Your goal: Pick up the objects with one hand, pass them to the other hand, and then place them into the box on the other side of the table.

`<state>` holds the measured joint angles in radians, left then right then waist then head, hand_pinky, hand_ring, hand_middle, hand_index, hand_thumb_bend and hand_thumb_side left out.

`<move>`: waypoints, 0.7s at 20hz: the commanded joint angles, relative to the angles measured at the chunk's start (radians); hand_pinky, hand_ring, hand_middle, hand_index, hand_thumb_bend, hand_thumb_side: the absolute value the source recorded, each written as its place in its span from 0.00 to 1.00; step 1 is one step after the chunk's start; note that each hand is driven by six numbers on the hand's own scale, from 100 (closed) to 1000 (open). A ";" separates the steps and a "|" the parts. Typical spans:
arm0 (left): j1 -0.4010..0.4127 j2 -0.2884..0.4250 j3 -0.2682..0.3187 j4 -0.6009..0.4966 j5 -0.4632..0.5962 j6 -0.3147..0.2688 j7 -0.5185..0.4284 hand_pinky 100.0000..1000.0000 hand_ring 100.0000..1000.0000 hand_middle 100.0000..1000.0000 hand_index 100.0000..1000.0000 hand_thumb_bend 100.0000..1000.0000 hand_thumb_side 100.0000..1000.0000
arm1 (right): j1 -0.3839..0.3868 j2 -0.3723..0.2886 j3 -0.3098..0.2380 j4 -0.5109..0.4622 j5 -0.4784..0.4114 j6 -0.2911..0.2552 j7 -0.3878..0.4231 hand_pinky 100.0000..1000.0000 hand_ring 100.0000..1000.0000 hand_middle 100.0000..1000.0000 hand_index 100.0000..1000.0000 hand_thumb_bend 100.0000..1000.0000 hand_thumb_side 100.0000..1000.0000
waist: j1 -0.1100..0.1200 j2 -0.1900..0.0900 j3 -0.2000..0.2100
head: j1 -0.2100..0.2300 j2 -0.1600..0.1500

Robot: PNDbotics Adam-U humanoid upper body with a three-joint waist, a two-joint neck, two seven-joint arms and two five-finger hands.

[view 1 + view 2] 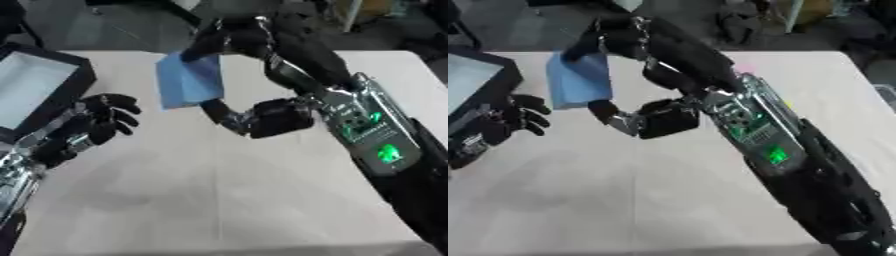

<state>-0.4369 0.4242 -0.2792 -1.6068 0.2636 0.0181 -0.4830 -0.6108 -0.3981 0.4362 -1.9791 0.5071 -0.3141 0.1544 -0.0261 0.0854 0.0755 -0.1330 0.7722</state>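
Blue block held in right hand [229, 39], above table.

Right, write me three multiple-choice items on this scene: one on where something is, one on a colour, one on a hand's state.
1. Where is the box?
A. On the table's left side
B. On the table's right side
C. At the near edge, in the middle

2. What colour is the block held in the right hand?
A. Red
B. Blue
C. Yellow

3. What is the left hand doing?
A. Curled round the blue object
B. Pressing flat inside the box
C. Holding nothing, beside the box

Answers:
1. A, since the dark-walled box with its pale inside sits at the left edge of both views.
2. B, since the block held in the right hand is plainly blue.
3. C, since it sits apart from the blue object, with nothing between its fingers.
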 commanded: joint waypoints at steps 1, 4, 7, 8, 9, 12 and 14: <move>-0.026 0.028 -0.008 -0.027 0.048 0.018 -0.014 0.67 0.68 0.69 0.83 0.60 0.60 | -0.023 0.003 0.001 -0.021 0.011 -0.014 -0.002 0.71 0.59 0.52 0.75 0.04 0.00 | 0.003 -0.008 0.002 | -0.002 -0.002; -0.038 0.026 -0.015 -0.037 0.069 0.031 -0.015 0.67 0.68 0.69 0.83 0.60 0.60 | -0.028 0.012 0.011 -0.021 0.018 -0.024 0.001 0.70 0.59 0.52 0.75 0.04 0.00 | 0.004 -0.008 0.004 | -0.004 -0.002; -0.051 0.022 -0.024 -0.045 0.086 0.042 -0.015 0.67 0.68 0.69 0.83 0.60 0.60 | -0.035 0.025 0.024 -0.021 0.016 -0.030 0.008 0.70 0.59 0.52 0.74 0.03 0.00 | 0.004 -0.007 0.007 | -0.006 -0.002; -0.055 0.021 -0.027 -0.048 0.090 0.045 -0.016 0.67 0.68 0.69 0.83 0.60 0.60 | -0.038 0.029 0.028 -0.021 0.015 -0.032 0.012 0.70 0.59 0.52 0.74 0.03 0.00 | 0.004 -0.007 0.009 | -0.007 -0.002; -0.059 0.019 -0.031 -0.050 0.094 0.048 -0.017 0.67 0.68 0.69 0.83 0.60 0.59 | -0.040 0.033 0.032 -0.021 0.014 -0.034 0.016 0.70 0.59 0.52 0.74 0.03 0.00 | 0.005 -0.006 0.010 | -0.008 -0.002; -0.074 0.016 -0.045 -0.061 0.105 0.057 -0.024 0.67 0.67 0.69 0.83 0.60 0.59 | -0.048 0.040 0.040 -0.019 0.017 -0.043 0.027 0.70 0.59 0.52 0.74 0.03 0.00 | 0.006 -0.005 0.017 | -0.011 -0.002; -0.081 0.018 -0.055 -0.067 0.108 0.063 -0.031 0.67 0.67 0.69 0.83 0.60 0.59 | -0.054 0.043 0.042 -0.017 0.024 -0.050 0.029 0.70 0.59 0.52 0.74 0.04 0.00 | 0.006 -0.003 0.021 | -0.013 -0.002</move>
<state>-0.5002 0.4262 -0.3324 -1.6509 0.3640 0.0759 -0.5109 -0.6454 -0.3545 0.4827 -1.9791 0.5254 -0.3586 0.1815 -0.0247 0.0904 0.0968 -0.1427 0.7722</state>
